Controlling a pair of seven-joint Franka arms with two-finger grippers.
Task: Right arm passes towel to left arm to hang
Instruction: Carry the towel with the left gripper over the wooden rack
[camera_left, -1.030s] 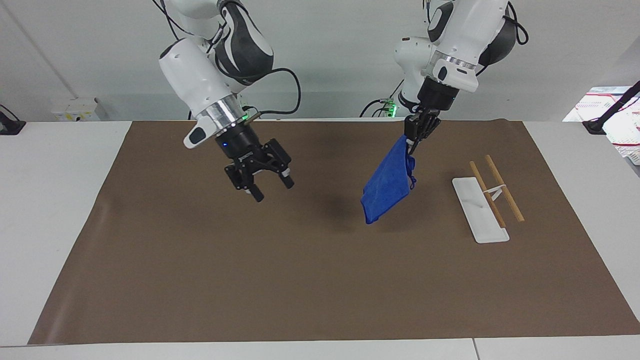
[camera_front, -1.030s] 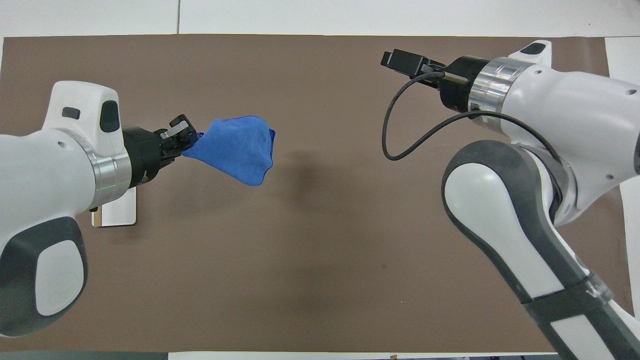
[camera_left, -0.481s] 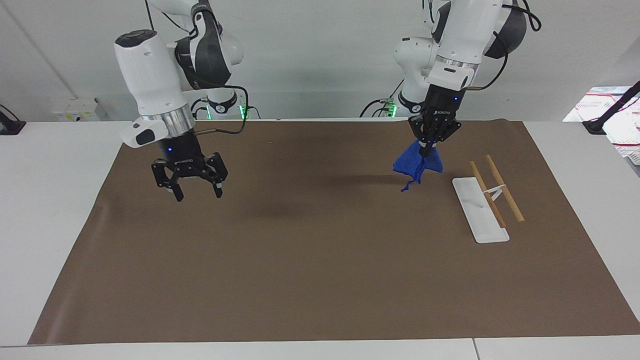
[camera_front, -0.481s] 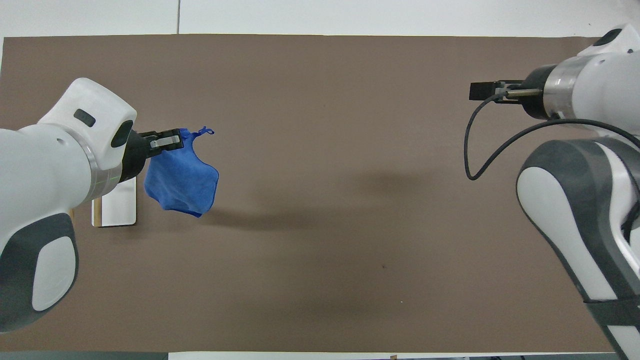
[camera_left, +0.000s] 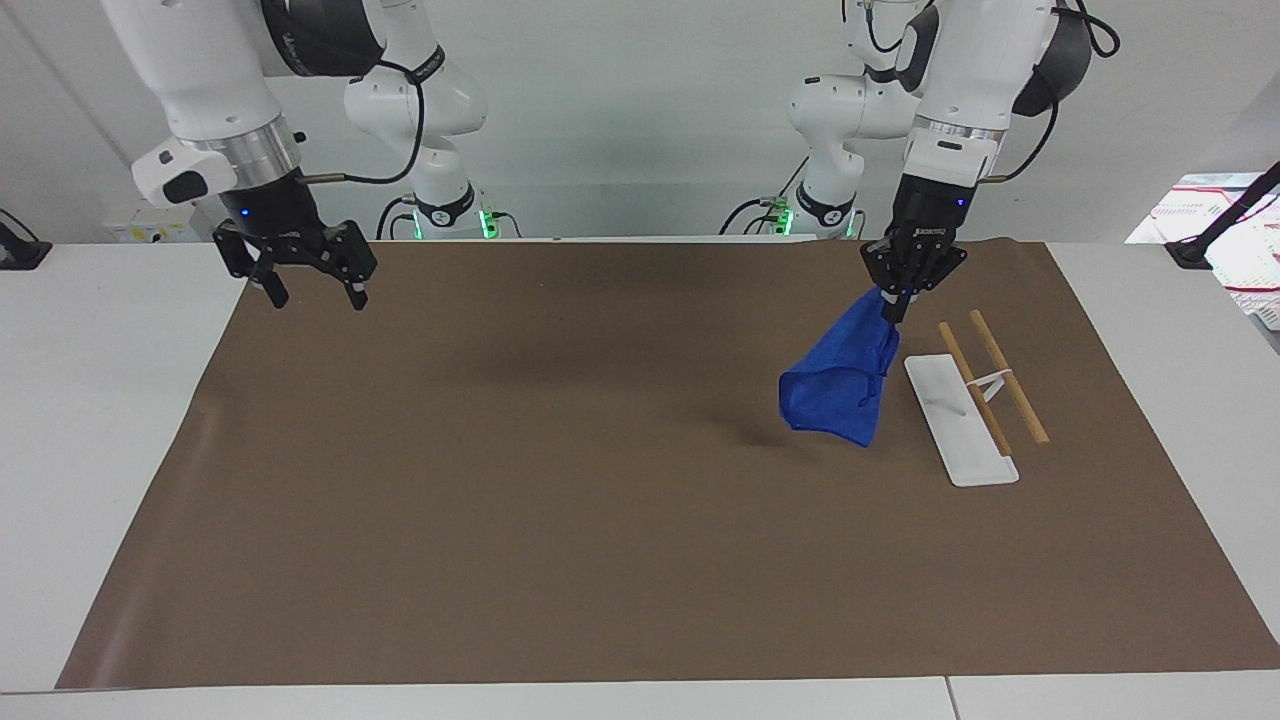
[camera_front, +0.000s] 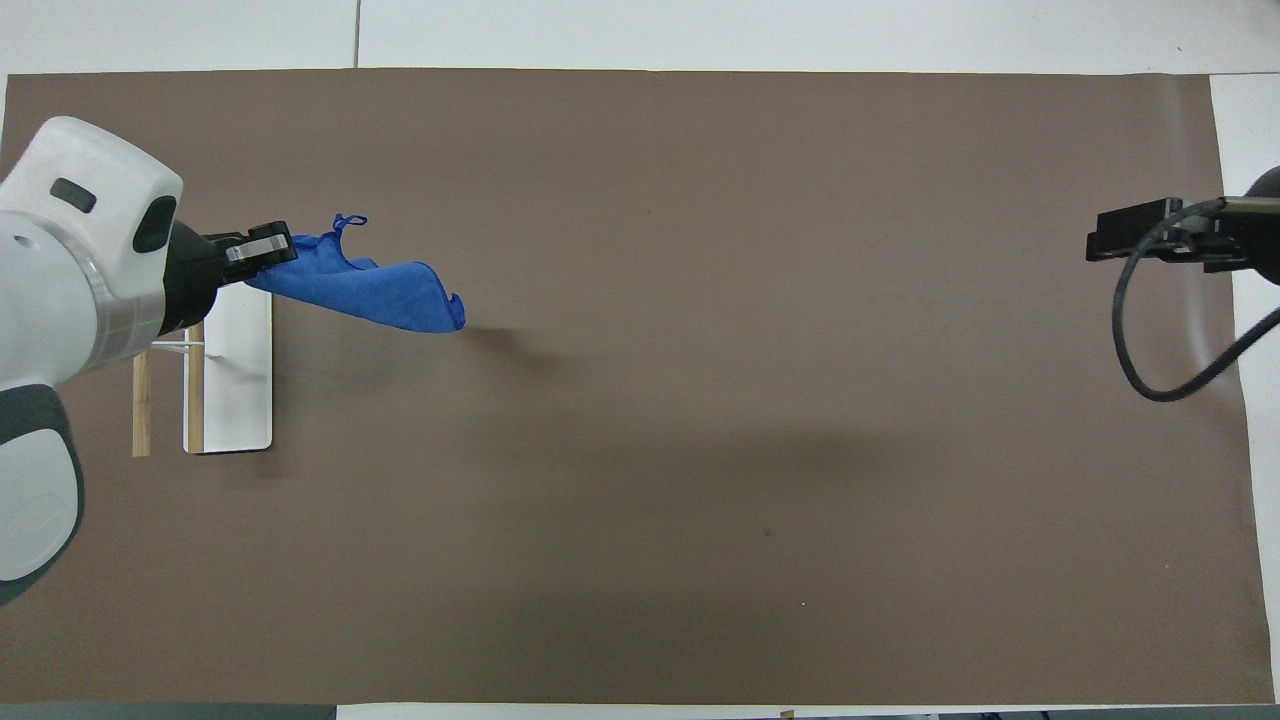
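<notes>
Blue cloth hangs in the air at the left arm's end of the surface (camera_left: 130, 420): the towel (camera_left: 840, 385) dangles from the left hand (camera_left: 903, 300), whose fingers are pinched tight on its upper corner. Both are raised over the brown mat (camera_left: 600, 500), and the cloth drapes beside a white rack base (camera_left: 958, 420) that carries two wooden rods (camera_left: 1010, 378); towel and rack do not touch. A thin string loop shows at the gripped corner in the overhead view. At the right arm's end, the right hand (camera_left: 312, 292) hangs above the mat's edge, its fingers spread wide and holding nothing, well apart from the towel.
</notes>
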